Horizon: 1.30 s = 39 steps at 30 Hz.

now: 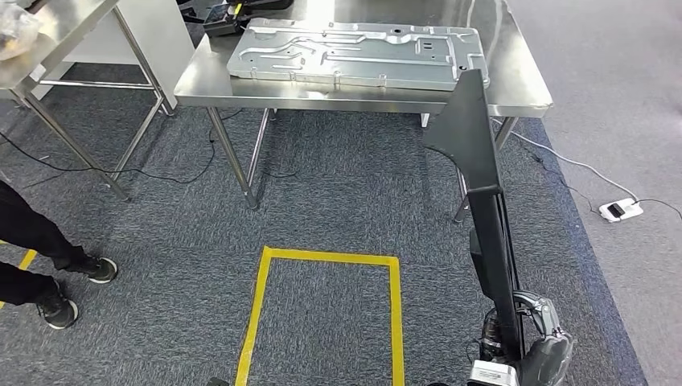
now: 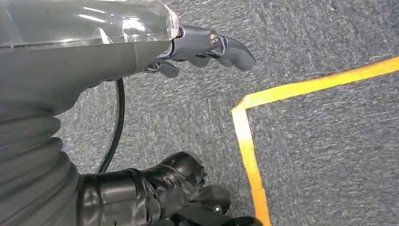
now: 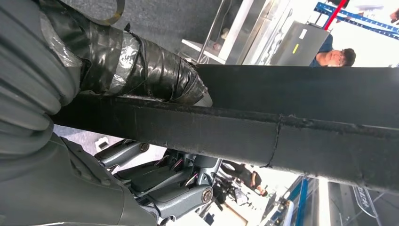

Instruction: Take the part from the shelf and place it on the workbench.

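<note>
One long black flat plastic part (image 1: 482, 193), gripped low in the right hand (image 1: 535, 342), stands near-upright, its top toward the steel workbench (image 1: 515, 100) ahead, while the left hand (image 2: 207, 47), empty with loosely curled fingers, hangs over carpet.

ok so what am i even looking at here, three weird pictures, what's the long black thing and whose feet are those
These come from a walking humanoid robot with two arms. The wide picture is its own head view, looking down at a carpet with a yellow taped rectangle. The right hand holds a long black part, standing upright in front of a steel workbench that already carries a grey metal panel. The shoes belong to a person standing nearby. The other two pictures come from cameras at the wrists. One shows the left hand hanging empty over the carpet; the other shows the black part up close, gripped.
</note>
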Each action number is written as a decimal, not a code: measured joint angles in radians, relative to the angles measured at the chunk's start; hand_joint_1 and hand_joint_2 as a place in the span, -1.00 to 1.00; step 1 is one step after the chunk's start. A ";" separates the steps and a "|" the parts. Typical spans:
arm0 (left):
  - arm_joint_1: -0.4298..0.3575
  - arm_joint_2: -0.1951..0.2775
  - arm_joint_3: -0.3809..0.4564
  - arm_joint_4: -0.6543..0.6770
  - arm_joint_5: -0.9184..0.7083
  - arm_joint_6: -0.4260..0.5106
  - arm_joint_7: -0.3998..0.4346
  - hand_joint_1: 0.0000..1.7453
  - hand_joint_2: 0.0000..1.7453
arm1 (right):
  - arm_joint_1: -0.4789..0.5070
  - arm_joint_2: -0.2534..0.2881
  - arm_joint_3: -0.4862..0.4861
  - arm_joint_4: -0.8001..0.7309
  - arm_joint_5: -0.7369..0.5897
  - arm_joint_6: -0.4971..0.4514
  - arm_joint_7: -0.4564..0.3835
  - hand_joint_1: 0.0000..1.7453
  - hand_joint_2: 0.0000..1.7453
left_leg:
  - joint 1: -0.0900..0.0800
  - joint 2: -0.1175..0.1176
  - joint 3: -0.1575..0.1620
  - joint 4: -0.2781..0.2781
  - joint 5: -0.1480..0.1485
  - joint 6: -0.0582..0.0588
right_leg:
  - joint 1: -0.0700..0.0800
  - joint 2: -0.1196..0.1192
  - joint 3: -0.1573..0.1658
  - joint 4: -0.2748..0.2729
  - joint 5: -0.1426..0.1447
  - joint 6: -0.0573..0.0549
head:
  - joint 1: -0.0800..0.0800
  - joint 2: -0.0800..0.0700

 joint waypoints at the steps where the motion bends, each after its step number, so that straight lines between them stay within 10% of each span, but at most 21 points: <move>1: 0.000 0.000 0.000 0.000 0.000 0.001 0.000 -1.00 1.00 | 0.000 0.000 0.000 0.000 0.000 0.000 0.000 1.00 1.00 | 0.000 -0.002 0.023 -0.064 0.041 0.003 | 0.000 0.003 0.005 0.001 -0.003 0.003 | 0.000 0.000; 4: -0.002 0.000 0.001 0.000 0.000 0.001 0.000 -1.00 1.00 | -0.001 0.000 0.000 0.000 0.000 0.000 0.000 1.00 1.00 | -0.004 -0.016 0.069 -0.187 0.090 0.013 | 0.004 0.010 0.006 0.005 -0.011 0.018 | 0.000 0.000; 8: -0.003 0.000 0.002 0.000 0.000 -0.001 -0.001 -1.00 1.00 | 0.001 0.000 -0.001 0.000 0.000 0.000 0.000 1.00 1.00 | -0.002 -0.013 0.075 -0.202 0.095 0.034 | 0.002 0.009 0.000 0.020 -0.023 0.040 | 0.001 0.000; 13: -0.003 -0.001 0.002 0.000 0.000 -0.018 -0.004 -1.00 1.00 | 0.001 0.000 -0.001 0.000 0.000 0.000 0.001 1.00 1.00 | -0.004 -0.001 0.078 -0.208 0.095 0.052 | 0.000 -0.003 -0.126 0.264 -0.127 0.055 | 0.001 0.000; 18: -0.003 -0.002 0.002 0.000 -0.001 -0.032 -0.009 -1.00 1.00 | 0.000 0.000 -0.001 0.000 0.000 0.000 0.003 1.00 1.00 | -0.009 0.005 0.090 -0.206 0.085 0.043 | 0.011 -0.021 -0.025 0.040 0.002 0.031 | 0.001 0.000; 23: -0.004 -0.003 0.002 0.000 -0.004 -0.041 -0.016 -1.00 1.00 | -0.003 0.000 0.000 0.001 0.004 0.000 0.005 1.00 1.00 | -0.009 0.007 0.091 -0.197 0.069 0.020 | 0.012 -0.021 -0.002 -0.011 0.009 0.011 | 0.001 0.000; 28: -0.002 -0.002 0.002 0.000 -0.004 -0.052 -0.017 -1.00 1.00 | -0.015 0.000 0.012 0.012 0.045 0.000 0.011 1.00 1.00 | -0.002 0.001 -0.027 0.043 -0.038 0.001 | 0.005 -0.018 0.008 -0.021 0.010 -0.005 | -0.001 0.000; 30: 0.000 -0.001 0.002 0.000 -0.005 -0.054 -0.017 -1.00 1.00 | -0.015 0.000 0.015 0.016 0.055 0.000 0.010 1.00 1.00 | 0.001 0.001 -0.030 0.027 0.002 -0.002 | 0.004 -0.014 0.011 -0.019 0.005 -0.003 | -0.001 0.000; 33: 0.000 0.001 0.002 0.000 -0.007 -0.058 -0.018 -1.00 1.00 | -0.017 0.000 0.017 0.017 0.055 0.000 0.010 1.00 1.00 | 0.002 -0.002 0.040 -0.142 0.092 0.001 | 0.006 -0.009 0.012 -0.003 -0.008 0.010 | -0.001 0.000; 39: 0.000 0.002 0.002 0.000 -0.011 -0.061 -0.019 -1.00 1.00 | -0.018 -0.001 0.022 0.017 0.053 0.000 0.011 1.00 1.00 | 0.001 -0.003 0.064 -0.198 0.098 0.038 | 0.004 -0.009 -0.003 0.032 -0.036 0.042 | 0.000 0.000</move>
